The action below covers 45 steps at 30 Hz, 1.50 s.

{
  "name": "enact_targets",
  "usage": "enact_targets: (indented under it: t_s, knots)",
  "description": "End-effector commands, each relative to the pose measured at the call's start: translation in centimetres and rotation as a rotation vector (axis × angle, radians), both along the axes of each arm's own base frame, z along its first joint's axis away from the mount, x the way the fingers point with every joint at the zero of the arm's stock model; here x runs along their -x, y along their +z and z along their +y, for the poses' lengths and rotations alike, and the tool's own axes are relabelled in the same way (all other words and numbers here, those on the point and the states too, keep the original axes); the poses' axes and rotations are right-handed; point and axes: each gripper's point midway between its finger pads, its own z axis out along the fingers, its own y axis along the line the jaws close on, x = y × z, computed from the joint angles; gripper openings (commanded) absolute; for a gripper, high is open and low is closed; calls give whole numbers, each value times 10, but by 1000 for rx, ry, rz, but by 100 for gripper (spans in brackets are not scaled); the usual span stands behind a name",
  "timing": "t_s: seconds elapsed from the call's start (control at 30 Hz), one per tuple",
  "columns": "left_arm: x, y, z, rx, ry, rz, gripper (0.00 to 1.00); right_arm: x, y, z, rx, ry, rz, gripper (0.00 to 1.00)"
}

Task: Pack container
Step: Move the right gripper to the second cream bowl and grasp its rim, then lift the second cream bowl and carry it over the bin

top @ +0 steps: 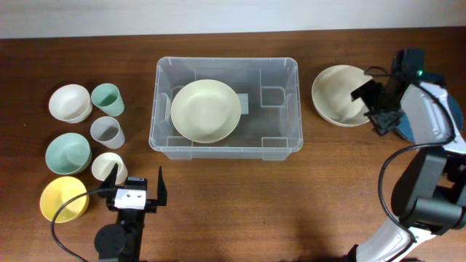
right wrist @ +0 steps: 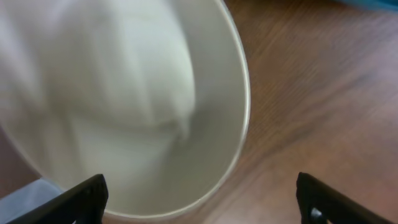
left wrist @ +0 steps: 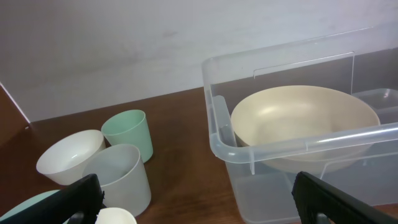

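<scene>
Left of the container (top: pixel 226 149), six small vessels are being shown in a cluster on the table (top: pixel 240 211). A small white bowl (top: pixel 70 102) and a green cup (top: pixel 107 98) are farthest back. A clear cup (top: pixel 107 132) and a teal bowl (top: pixel 68 153) are nearer, followed by a cream cup (top: pixel 109 167) and a yellow bowl (top: pixel 63 199). All six are empty.

Toward the near left of the container, the left gripper (top: pixel 137 178) is being held over the table, its fingers spread wide with nothing between them. The container is being shown upright at the middle of the table, toward the far edge, and one cream bowl (top: pixel 205 109) is being held in its left half.

Right of the container, an off-white bowl (top: pixel 338 94) is being shown on the table. The right gripper (top: pixel 371 104) is being held at the side of that bowl away from the container, its fingers apart. Whether they are touching the bowl cannot be told.

From the left wrist, the container's rim and clear wall (left wrist: pixel 214 134) are being seen side-on, with the cream bowl (left wrist: pixel 298 118) visible through the plastic. That view's own fingers (left wrist: pixel 84 196) are at the lower corners. From the right wrist, the inside of the off-white bowl (right wrist: pixel 124 124) is being seen close and blurred. Both fingers (right wrist: pixel 329 199) are wide apart below it.
</scene>
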Motion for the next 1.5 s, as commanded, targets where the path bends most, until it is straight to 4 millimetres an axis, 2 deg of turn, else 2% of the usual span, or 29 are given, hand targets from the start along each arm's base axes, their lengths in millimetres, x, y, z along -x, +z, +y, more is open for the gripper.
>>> enact_targets:
  t_s: [0.0, 0.33, 0.53, 0.8, 0.93, 1.03, 1.13, 1.37, 1.47]
  knots:
    - [0, -1, -1, -12, -5, -3, 100, 7, -17, 5, -33, -9, 4, 88]
    - [0, -1, -1, -12, -6, -3, 100, 3, -42, 12, -38, 9, -41, 74]
    - [0, -1, -1, -12, -5, -3, 99, -1, -53, 14, -36, 16, -36, 55]
    - [0, -1, -1, -12, -5, -3, 99, -1, -68, 14, -47, -2, -9, 49]
    - [0, -1, -1, -12, -5, -3, 100, -1, -70, 14, -47, -2, -10, 40]
    - [0, -1, -1, -12, -5, -3, 100, -1, -69, 14, -47, -2, -11, 28]
    - [0, -1, -1, -12, -5, -3, 100, -1, -70, 13, -48, -5, -9, 5]
    - [0, -1, -1, -12, -5, -3, 100, -2, -69, 11, -49, -16, -16, 4]
    - [0, -1, -1, -12, -5, -3, 100, -9, -63, 7, -81, -26, -54, 4]
